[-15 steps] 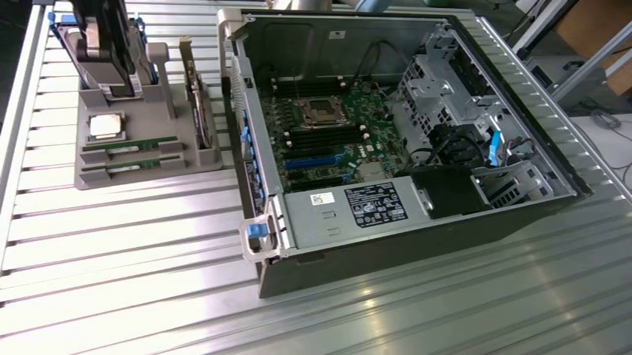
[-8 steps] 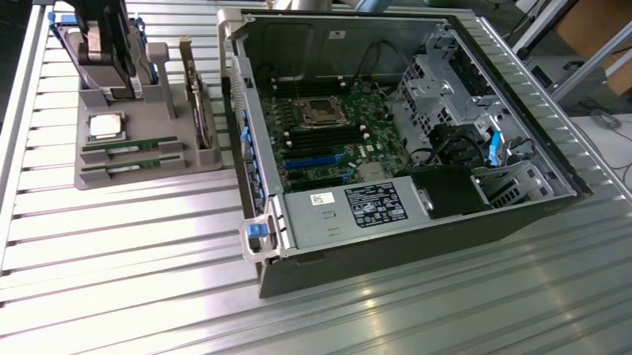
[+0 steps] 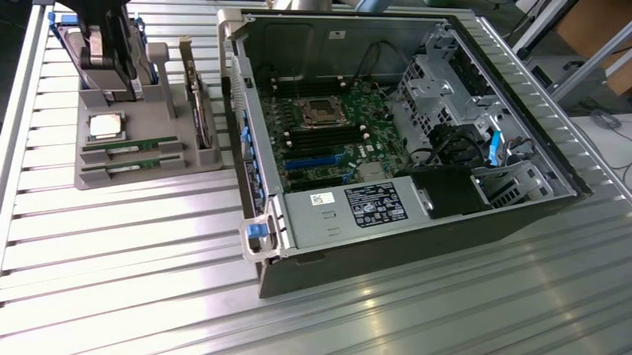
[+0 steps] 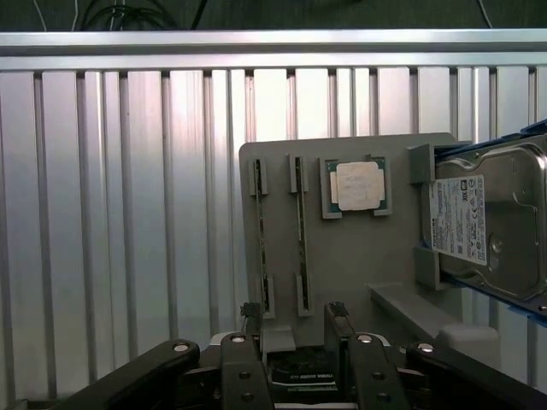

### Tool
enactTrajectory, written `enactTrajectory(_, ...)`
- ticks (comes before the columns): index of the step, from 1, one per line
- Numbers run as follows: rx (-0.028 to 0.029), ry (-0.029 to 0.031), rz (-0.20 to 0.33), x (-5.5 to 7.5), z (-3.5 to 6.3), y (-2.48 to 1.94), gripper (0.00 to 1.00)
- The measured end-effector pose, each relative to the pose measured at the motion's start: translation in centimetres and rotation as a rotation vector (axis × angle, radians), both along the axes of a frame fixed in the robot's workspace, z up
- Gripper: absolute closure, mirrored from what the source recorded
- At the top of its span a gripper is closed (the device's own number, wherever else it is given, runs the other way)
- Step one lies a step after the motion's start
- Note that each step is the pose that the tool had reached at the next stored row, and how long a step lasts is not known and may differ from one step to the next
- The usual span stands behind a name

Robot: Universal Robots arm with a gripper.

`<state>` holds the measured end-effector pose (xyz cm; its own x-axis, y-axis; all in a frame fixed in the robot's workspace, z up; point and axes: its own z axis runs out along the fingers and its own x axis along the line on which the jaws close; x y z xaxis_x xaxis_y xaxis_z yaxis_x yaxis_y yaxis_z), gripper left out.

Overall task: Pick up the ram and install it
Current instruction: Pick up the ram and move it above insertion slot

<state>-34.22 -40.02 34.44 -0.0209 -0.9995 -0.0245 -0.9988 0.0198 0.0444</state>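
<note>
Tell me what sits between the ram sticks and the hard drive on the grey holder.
The square silver processor chip sits between the ram sticks and the hard drive, plain in the wrist view.

Table point(image 3: 148, 244): ribbed aluminium slats, running across most of the scene and throwing back bright patches of light.
Frame struts point(image 3: 590, 65): bare aluminium, slanting through the exterior view's upper right corner.
Brown panel point(image 3: 597, 26): standing behind the struts.
Black cables point(image 4: 120, 12): lying in the dark strip beyond the table's edge rail.

Ribbed, shiny aluminium table point(image 3: 118, 244); matt grey, probably plastic holder point(image 4: 359, 256); circuit-board ram point(image 3: 132, 146).
</note>
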Motion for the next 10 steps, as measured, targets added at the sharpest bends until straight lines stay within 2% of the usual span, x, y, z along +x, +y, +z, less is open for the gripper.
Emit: enactTrajectory(10, 0.0, 0.0, 0.0, 0.0, -0.63, -0.02, 0.58)
